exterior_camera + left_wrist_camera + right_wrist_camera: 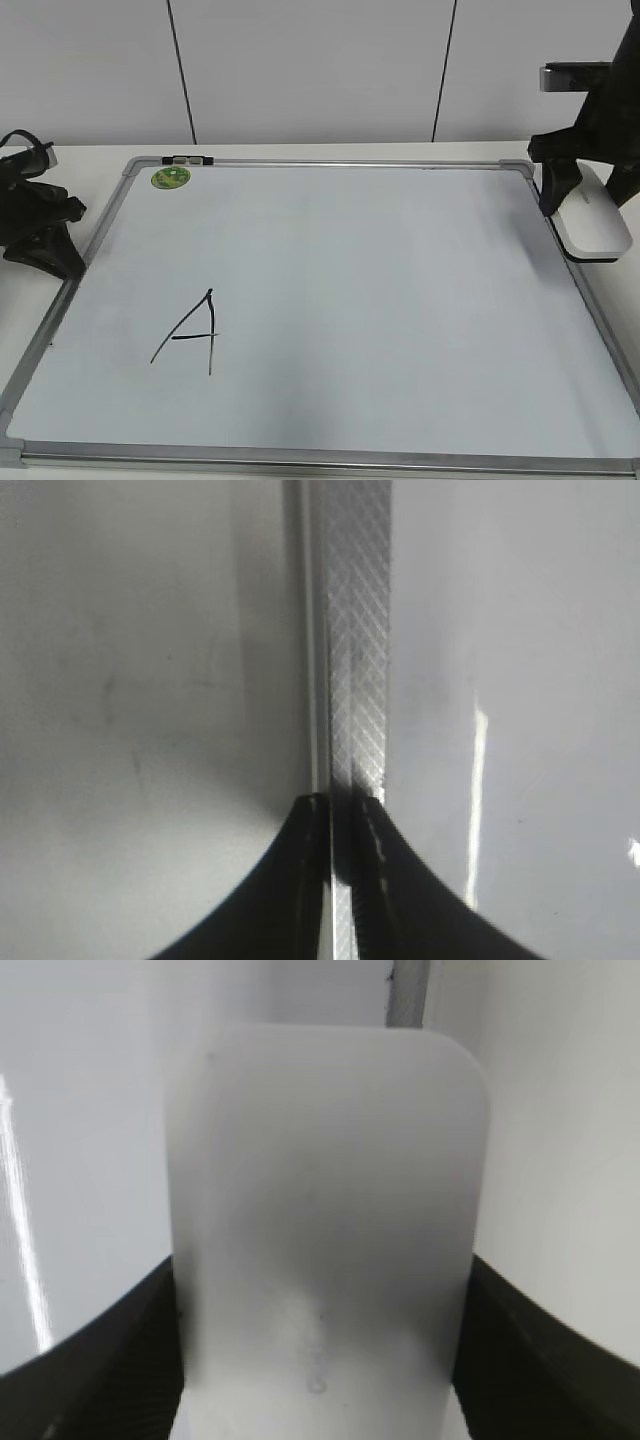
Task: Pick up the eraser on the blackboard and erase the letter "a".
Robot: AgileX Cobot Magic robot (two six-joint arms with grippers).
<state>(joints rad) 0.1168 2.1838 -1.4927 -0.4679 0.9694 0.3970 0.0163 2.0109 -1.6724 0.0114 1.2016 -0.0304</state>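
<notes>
Fingers [110, 1360] of your right gripper [320, 1360] pinch the eraser [325, 1220] from both sides, its lettering blurred in the wrist view; outside, the eraser [592, 222] sits at the right frame of the blackboard [330, 165], the arm cut off by the picture edge. Your left gripper [343, 815] has fingers [295, 880] pressed nearly together over the board's left frame, just above the counter [90, 158]. You can make out only a capital "A" [190, 335] on the board; no small "a" shows.
</notes>
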